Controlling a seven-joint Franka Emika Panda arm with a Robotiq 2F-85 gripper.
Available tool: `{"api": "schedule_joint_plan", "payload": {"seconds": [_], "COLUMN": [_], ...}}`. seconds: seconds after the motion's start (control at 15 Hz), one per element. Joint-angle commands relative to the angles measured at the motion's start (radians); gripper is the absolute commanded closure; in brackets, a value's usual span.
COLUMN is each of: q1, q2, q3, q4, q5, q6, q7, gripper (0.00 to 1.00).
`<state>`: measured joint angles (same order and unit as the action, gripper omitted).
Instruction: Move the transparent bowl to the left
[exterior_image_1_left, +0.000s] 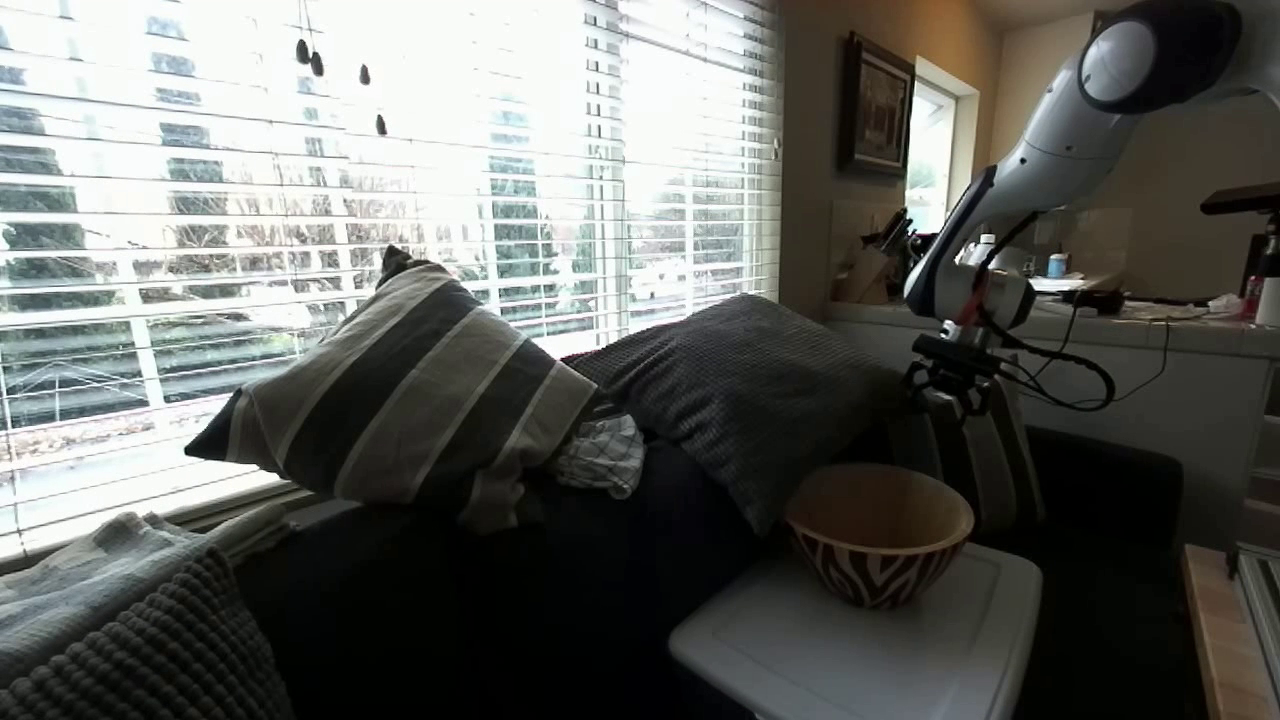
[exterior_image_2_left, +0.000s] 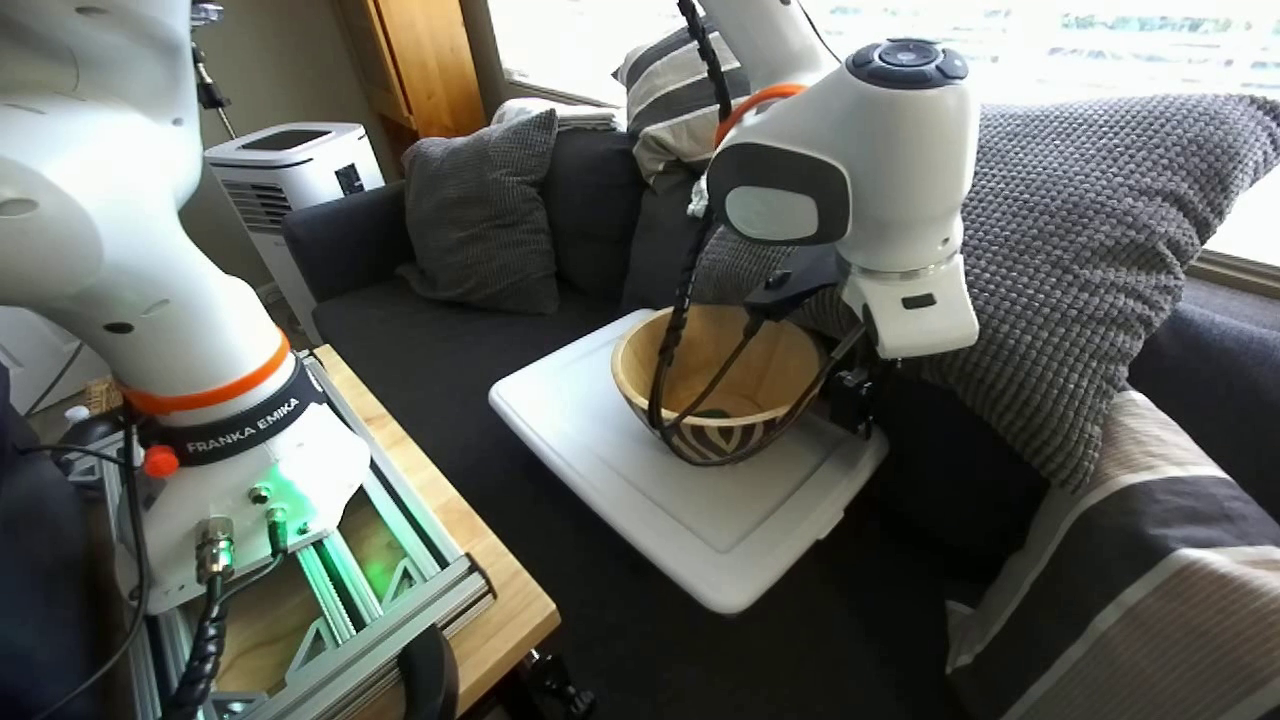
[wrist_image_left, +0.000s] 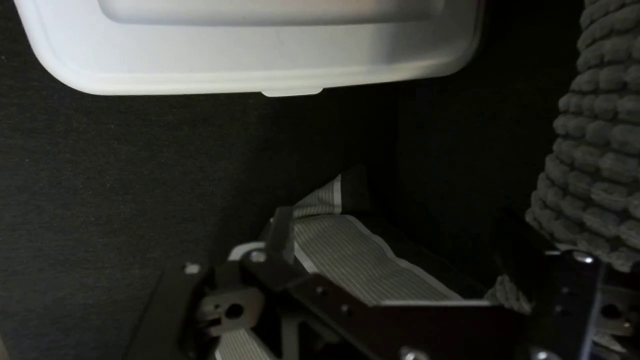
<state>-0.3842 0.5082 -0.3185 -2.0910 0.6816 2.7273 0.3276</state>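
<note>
One bowl (exterior_image_1_left: 880, 540), one claw (exterior_image_1_left: 946, 396), two striped cushions (exterior_image_1_left: 415, 385)

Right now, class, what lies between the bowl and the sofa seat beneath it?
A white lid; both exterior views show the bowl on it. Beneath the lid, I can't tell.

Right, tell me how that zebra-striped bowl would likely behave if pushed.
The zebra-striped bowl is probably stiff: its round rim shows no sag. Pushed high, it may tip, since its walls flare from a narrower base. Pushed low, it would likely slide, as the white lid beneath looks smooth.
</note>
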Motion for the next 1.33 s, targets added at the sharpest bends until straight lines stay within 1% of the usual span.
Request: {"api": "schedule_joint_plan", "payload": {"seconds": [0.0, 0.27, 0.67, 0.93, 1.27], "q1": [-0.037, -0.085, -0.165, -0.177, -0.183], "q2": [0.106, 0.244, 0.412, 0.516, 0.616], "q3": [0.009, 0.02, 0.062, 0.06, 0.054], "q4": [0.083, 0.191, 0.367, 0.47, 0.554], "q5": [-0.04, -0.054, -0.053, -0.063, -0.074], "q6": [-0.038, -0.061, -0.183, -0.253, -0.304], "q7": [0.011, 0.017, 0.007, 0.037, 0.063], "gripper": [0.0, 0.0, 0.0, 0.0, 0.0]}}
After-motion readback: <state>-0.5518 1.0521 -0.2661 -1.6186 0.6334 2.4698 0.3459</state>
